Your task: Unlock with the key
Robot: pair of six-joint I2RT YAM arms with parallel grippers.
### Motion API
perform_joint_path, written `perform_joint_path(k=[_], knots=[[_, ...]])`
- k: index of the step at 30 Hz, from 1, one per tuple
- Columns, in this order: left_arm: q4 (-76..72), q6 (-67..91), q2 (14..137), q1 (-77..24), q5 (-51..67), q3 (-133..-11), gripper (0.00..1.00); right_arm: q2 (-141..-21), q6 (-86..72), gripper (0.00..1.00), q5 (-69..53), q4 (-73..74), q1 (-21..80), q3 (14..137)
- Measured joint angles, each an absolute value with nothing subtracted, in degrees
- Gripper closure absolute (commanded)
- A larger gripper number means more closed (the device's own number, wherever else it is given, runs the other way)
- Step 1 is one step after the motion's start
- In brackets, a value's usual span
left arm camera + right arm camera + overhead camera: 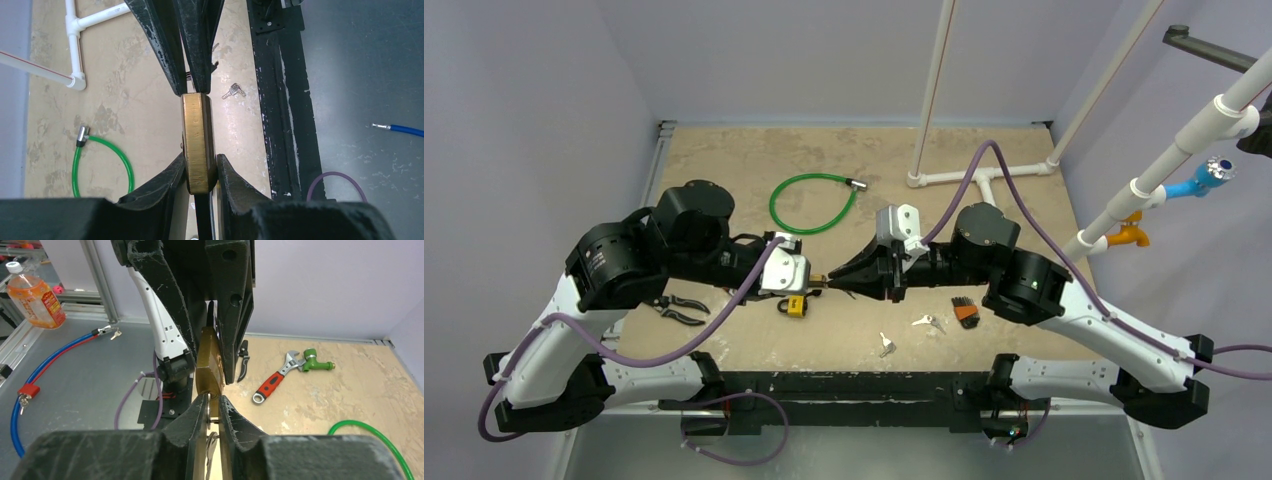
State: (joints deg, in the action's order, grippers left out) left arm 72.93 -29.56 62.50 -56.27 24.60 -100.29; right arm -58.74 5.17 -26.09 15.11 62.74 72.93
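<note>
Nearest the arm bases, a loose silver key (886,344) is lying on the tabletop (724,160), with a yellow padlock (796,306) just left of it and pliers (679,310) further left. Above these, the left gripper (201,159) is clamping its jaws on the flat sides of the brass padlock (197,130), holding it off the tabletop between the two arms. The right gripper (213,399) is facing it, its jaws slightly open around the key (210,412), which is touching the padlock's free end. How deep the key is sitting in the lock is hidden by the jaws. Beyond both, a green cable loop (814,203) is resting on the tabletop.
</note>
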Motion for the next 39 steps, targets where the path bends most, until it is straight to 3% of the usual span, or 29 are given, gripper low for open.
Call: perform_joint_path(k=[4, 11, 15, 22, 30, 39], knots=[[73.08, -29.63, 62.7, -56.27, 24.27, -100.71, 1.0, -58.74, 5.13, 0.93, -25.17, 15.27, 62.74, 73.06], [73.03, -29.63, 62.81, -56.27, 23.88, -101.14, 1.0, -58.81, 4.91, 0.93, -24.99, 15.66, 62.74, 73.67], [73.03, -29.74, 62.81, -56.27, 23.83, -101.14, 1.0, -58.98, 4.86, 0.84, -24.97, 16.25, 62.74, 74.04], [73.12, -30.06, 62.78, -56.27, 23.86, -101.14, 1.0, -59.0, 4.6, 0.81, -24.86, 16.91, 62.72, 74.08], [73.41, -30.65, 62.78, -56.27, 23.57, -101.14, 1.0, -59.11, 4.45, 1.0, -24.97, 17.12, 62.74, 74.28], [74.63, -31.68, 62.78, -56.25, 22.33, -101.16, 1.0, -60.8, 2.96, 1.0, -24.58, 18.41, 62.74, 75.48]])
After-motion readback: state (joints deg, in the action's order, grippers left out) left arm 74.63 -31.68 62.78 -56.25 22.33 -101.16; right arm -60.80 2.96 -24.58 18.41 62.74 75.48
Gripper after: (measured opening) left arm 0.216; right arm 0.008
